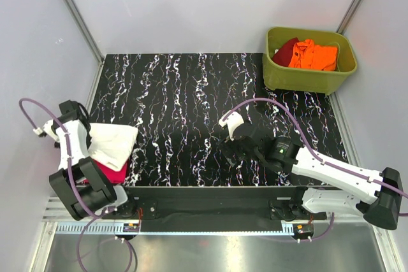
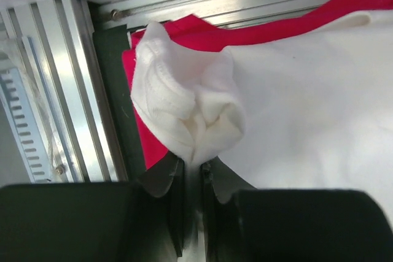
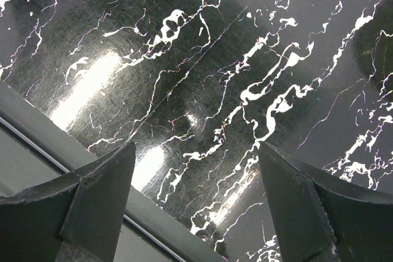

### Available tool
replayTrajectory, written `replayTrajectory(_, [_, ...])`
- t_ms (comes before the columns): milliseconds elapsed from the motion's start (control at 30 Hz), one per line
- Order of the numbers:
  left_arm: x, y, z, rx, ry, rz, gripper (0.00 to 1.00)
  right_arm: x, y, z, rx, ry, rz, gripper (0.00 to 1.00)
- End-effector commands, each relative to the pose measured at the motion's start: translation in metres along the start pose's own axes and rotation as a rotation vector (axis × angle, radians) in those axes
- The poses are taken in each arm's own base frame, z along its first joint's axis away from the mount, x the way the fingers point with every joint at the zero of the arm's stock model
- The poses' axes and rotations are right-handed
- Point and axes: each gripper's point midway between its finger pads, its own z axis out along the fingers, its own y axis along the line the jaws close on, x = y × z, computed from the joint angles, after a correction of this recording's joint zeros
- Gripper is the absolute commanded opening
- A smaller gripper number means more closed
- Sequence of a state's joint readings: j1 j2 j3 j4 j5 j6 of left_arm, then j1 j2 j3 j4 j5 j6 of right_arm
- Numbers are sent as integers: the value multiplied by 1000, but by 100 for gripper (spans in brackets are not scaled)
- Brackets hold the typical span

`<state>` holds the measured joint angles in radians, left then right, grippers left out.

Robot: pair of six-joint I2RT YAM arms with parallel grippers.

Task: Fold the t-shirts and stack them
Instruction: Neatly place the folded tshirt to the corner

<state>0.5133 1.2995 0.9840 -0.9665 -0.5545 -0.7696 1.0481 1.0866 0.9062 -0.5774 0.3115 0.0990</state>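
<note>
Top view: the white t-shirt (image 1: 115, 143) is lying on the magenta t-shirt (image 1: 113, 173) at left. 2 more, the orange t-shirt (image 1: 313, 55) and dark red t-shirt (image 1: 285, 48), are waiting in the olive tub (image 1: 280, 76).

Left wrist: my left gripper (image 2: 192, 162), jaws nearly together, is touching bunched white cloth; whether it is gripping, I cannot tell.

Right wrist: my right gripper (image 3: 196, 149) is hovering wide open, empty, above the marbled table (image 3: 184, 59).

Left arm (image 1: 75, 148): bent out to the left of its base, with the wrist turned inward.
Left gripper (image 2: 193, 167): fingers almost together with a thin slit between them; it seems to pinch a bunched fold of the white t-shirt (image 2: 307, 108).
Right arm (image 1: 331, 169): stretched low and leftward from its base.
Right gripper (image 3: 196, 148): jaws spread wide, nothing between them, tips angled downward.
</note>
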Motion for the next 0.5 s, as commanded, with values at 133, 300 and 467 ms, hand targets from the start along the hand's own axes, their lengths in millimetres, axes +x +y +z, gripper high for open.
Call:
replayTrajectory(133, [-38,33,-16,-3,-94,-188,70,-14,-3,-9,4,-38,29,88])
replayTrajectory(300, [-30,4,-45,120,-72,-168,95,-14,-3,-10,3,-33,24,89])
replayTrajectory(467, [18,-74,-96,439,-47,80,89,-18,0,-6,1,-26,30,89])
